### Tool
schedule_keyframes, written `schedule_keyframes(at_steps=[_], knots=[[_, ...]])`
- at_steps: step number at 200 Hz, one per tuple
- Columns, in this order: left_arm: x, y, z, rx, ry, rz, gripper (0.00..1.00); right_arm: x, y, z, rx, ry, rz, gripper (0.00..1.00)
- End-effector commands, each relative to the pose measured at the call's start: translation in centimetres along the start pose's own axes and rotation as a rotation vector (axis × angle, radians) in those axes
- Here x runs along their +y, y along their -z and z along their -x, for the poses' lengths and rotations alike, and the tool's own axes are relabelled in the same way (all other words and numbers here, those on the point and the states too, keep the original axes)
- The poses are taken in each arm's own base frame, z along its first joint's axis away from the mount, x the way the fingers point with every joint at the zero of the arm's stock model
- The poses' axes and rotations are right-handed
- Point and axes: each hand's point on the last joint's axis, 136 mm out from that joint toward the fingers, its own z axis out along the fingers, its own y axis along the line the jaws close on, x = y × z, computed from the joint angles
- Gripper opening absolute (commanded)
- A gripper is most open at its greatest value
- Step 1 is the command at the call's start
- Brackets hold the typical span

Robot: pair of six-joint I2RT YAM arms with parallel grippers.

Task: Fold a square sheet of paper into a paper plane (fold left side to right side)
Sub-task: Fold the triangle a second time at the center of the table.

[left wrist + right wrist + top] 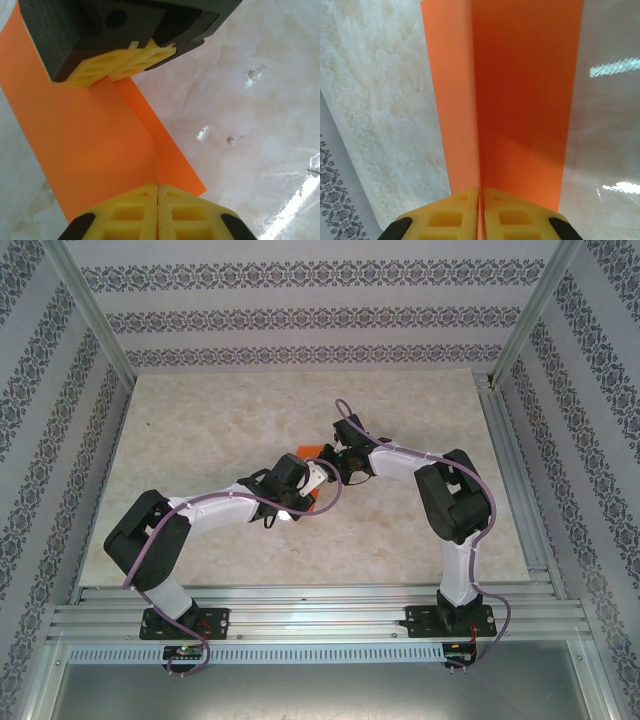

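The left gripper [158, 192] is clenched on one end of the paper [85, 145], at its raised fold, while the right gripper [481, 196] pinches the opposite end, fingers pressed together.

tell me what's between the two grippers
The orange paper spans the stretch from the left gripper to the right gripper, seen in the left wrist view.

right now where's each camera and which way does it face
top external: above and behind the bases, looking down on the table; both arms meet at the orange paper.
left wrist: on left arm, looks past its shut left gripper along the paper; right gripper opposite.
right wrist: on right arm, looks past its shut fingers down the crease.
shared: both wrist views hold the pinched paper.
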Motion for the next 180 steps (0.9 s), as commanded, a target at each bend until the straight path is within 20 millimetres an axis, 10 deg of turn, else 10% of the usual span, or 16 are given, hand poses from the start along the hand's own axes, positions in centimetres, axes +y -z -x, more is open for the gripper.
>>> schedule_keyframes(at_steps=[1, 100, 180], knots=[[-0.2, 0.5, 1.0, -0.017, -0.011, 0.000, 0.02, 0.9, 0.1, -0.2, -0.004, 0.068, 0.022, 0.14], [1.1, 0.7, 1.2, -0.009, 0.062, -0.131, 0.00, -2.0, 5.0, 0.8, -0.118, 0.155, 0.103, 0.40], [3.3, -0.1, 1.3, 0.015, 0.098, -0.212, 0.00, -1.6, 3.0, -2.8, -0.061, 0.186, 0.150, 0.13]])
